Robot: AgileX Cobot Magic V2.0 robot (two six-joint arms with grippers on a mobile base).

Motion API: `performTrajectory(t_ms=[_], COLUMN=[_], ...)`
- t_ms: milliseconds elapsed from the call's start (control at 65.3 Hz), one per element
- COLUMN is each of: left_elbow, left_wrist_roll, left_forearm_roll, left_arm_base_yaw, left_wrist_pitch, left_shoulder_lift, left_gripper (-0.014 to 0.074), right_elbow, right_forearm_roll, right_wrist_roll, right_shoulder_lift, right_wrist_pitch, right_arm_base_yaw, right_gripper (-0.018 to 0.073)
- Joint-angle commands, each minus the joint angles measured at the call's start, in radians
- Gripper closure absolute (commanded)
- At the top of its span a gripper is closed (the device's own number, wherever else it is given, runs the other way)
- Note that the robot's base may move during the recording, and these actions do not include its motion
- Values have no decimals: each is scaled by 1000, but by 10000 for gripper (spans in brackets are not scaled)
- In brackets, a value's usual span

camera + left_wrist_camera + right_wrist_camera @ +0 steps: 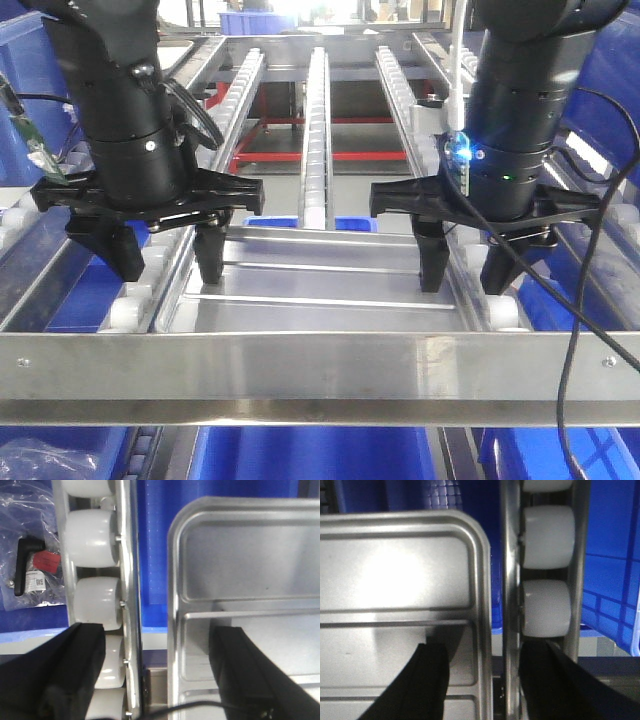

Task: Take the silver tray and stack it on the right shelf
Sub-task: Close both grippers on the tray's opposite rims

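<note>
The silver tray [320, 285], shiny with two raised ribs across its floor, lies flat in the middle of the shelf just behind the broad steel front bar [320, 375]. My left gripper [165, 260] is open. It straddles the tray's left rim [175, 605] and the left roller lane [92, 540], one finger inside the tray, the other over the rollers. My right gripper [466, 265] is open and straddles the right rim [482, 605] and the right roller lane [547, 535] the same way. In the wrist views both grippers [157, 675] [487, 680] hold nothing.
A centre roller lane [318, 130] runs back from the tray. Blue bins [310, 455] sit below the shelf and at both sides. A plastic bag with a black handle part [30, 570] lies in the left bin. A black cable [585, 330] hangs by my right arm.
</note>
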Motion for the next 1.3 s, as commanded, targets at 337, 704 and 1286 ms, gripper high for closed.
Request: performTrajectory(t_ms=[337, 704, 1286], left_elbow=[-29, -29, -29], left_wrist_roll=[-10, -10, -10], left_forearm_roll=[11, 17, 13], left_arm_base_yaw=[-8, -8, -8], left_wrist_pitch=[-15, -19, 7], left_shoulder_lift=[-49, -49, -23], left_gripper=[248, 279, 279], right_elbow=[-28, -28, -28], right_forearm_roll=[-8, -8, -8], right_wrist_roll=[-9, -9, -9], right_shoulder_lift=[-46, -46, -46], right_wrist_pitch=[-36, -38, -38], right_arm_base_yaw=[0, 0, 0], right_gripper=[127, 127, 127])
